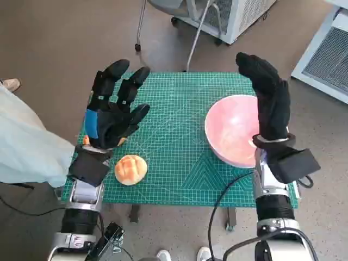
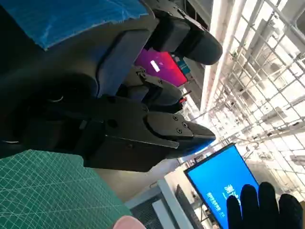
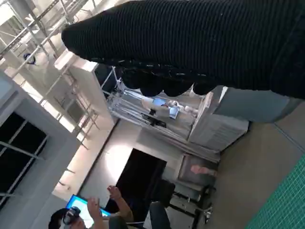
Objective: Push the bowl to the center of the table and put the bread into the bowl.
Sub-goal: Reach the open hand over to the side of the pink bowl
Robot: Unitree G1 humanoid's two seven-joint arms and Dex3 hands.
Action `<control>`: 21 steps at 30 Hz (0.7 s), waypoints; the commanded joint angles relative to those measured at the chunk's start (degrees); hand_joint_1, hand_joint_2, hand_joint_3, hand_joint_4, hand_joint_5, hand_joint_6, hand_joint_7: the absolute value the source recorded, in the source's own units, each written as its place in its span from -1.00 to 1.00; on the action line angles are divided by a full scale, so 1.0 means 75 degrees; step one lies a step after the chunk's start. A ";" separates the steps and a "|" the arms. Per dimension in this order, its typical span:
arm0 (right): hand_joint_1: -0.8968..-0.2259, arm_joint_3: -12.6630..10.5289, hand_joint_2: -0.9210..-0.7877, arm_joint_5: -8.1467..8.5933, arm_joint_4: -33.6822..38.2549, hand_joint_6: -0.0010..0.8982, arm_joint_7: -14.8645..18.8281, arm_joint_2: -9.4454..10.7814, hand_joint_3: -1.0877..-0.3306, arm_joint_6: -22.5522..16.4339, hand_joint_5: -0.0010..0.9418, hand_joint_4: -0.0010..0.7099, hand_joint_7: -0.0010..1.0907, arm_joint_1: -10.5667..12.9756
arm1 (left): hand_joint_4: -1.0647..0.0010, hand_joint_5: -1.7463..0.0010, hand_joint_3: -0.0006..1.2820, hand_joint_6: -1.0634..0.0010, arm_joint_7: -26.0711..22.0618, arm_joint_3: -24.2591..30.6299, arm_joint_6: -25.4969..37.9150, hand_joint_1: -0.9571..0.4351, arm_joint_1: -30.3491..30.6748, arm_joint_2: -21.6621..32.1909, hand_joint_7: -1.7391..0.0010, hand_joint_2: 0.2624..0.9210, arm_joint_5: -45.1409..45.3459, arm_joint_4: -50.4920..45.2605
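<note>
Bowl (image 1: pixel 232 133): smooth pink, round, glossy, at right side of gridded green mat (image 1: pixel 179 136), not centre. Bread (image 1: pixel 130 169): golden domed bun, near mat's front left edge. Left hand (image 1: pixel 113 117) raised, fingers spread, empty. Right hand (image 1: pixel 271 100), knitted glove, fingers straight, upright over bowl's right rim, holding nothing.

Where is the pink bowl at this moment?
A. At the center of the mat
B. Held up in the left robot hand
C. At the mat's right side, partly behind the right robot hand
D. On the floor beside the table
C: in the head view the pink bowl sits at the right side of the green mat, with the right robot hand raised over its right part.
</note>
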 commanded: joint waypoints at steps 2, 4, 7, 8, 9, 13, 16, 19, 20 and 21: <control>0.25 -0.0013 -1.00 0.0026 0.0019 -0.72 0.0040 -0.0055 0.23 0.0103 -1.00 0.14 0.49 0.0208 | 0.51 0.38 -0.71 0.69 0.0040 -0.0019 -0.0109 0.35 -0.0134 0.0015 0.08 1.00 0.0087 0.0023; 0.25 -0.0021 -1.00 0.0039 -0.0001 -0.72 0.0040 -0.0063 0.23 0.0131 -1.00 0.14 0.49 0.0222 | 0.51 0.39 -0.72 0.69 0.0040 -0.0023 -0.0120 0.34 -0.0150 0.0008 0.08 1.00 0.0087 0.0055; 0.25 -0.0036 -1.00 0.0057 -0.0013 -0.72 0.0048 -0.0076 0.23 0.0148 -1.00 0.13 0.49 0.0239 | 0.51 0.39 -0.72 0.68 0.0043 -0.0031 -0.0134 0.34 -0.0169 0.0003 0.08 1.00 0.0096 0.0095; 0.25 -0.0041 -1.00 0.0064 -0.0013 -0.72 0.0054 -0.0079 0.23 0.0150 -1.00 0.13 0.49 0.0242 | 0.51 0.39 -0.72 0.68 0.0044 -0.0032 -0.0138 0.34 -0.0174 0.0001 0.08 1.00 0.0100 0.0105; 0.25 -0.0047 -1.00 0.0075 -0.0017 -0.72 0.0062 -0.0084 0.23 0.0154 -1.00 0.13 0.50 0.0250 | 0.50 0.39 -0.72 0.68 0.0044 -0.0034 -0.0139 0.34 -0.0181 -0.0003 0.08 1.00 0.0102 0.0114; 0.25 -0.0051 -1.00 0.0056 -0.0037 -0.73 0.0040 -0.0089 0.23 0.0152 -1.00 0.11 0.50 0.0273 | 0.51 0.40 -0.72 0.68 0.0017 -0.0029 -0.0141 0.34 -0.0184 -0.0007 0.09 1.00 0.0077 0.0110; 0.25 -0.0057 -1.00 0.0055 -0.0035 -0.73 0.0035 -0.0098 0.23 0.0147 -1.00 0.11 0.50 0.0270 | 0.50 0.40 -0.72 0.68 0.0000 -0.0027 -0.0136 0.34 -0.0194 -0.0018 0.09 1.00 0.0054 0.0113; 0.25 -0.0060 -1.00 0.0061 -0.0061 -0.73 0.0040 -0.0103 0.23 0.0146 -1.00 0.10 0.50 0.0278 | 0.50 0.40 -0.72 0.68 -0.0001 -0.0028 -0.0136 0.34 -0.0201 -0.0030 0.09 1.00 0.0047 0.0119; 0.25 -0.0060 -1.00 0.0059 -0.0076 -0.74 0.0037 -0.0103 0.23 0.0145 -1.00 0.10 0.50 0.0285 | 0.49 0.40 -0.72 0.68 -0.0002 -0.0028 -0.0138 0.33 -0.0199 -0.0033 0.10 1.00 0.0046 0.0119; 0.25 -0.0071 -1.00 0.0060 -0.0082 -0.74 0.0030 -0.0118 0.23 0.0142 -1.00 0.10 0.50 0.0286 | 0.49 0.40 -0.72 0.68 -0.0002 -0.0026 -0.0143 0.33 -0.0201 -0.0034 0.10 1.00 0.0044 0.0126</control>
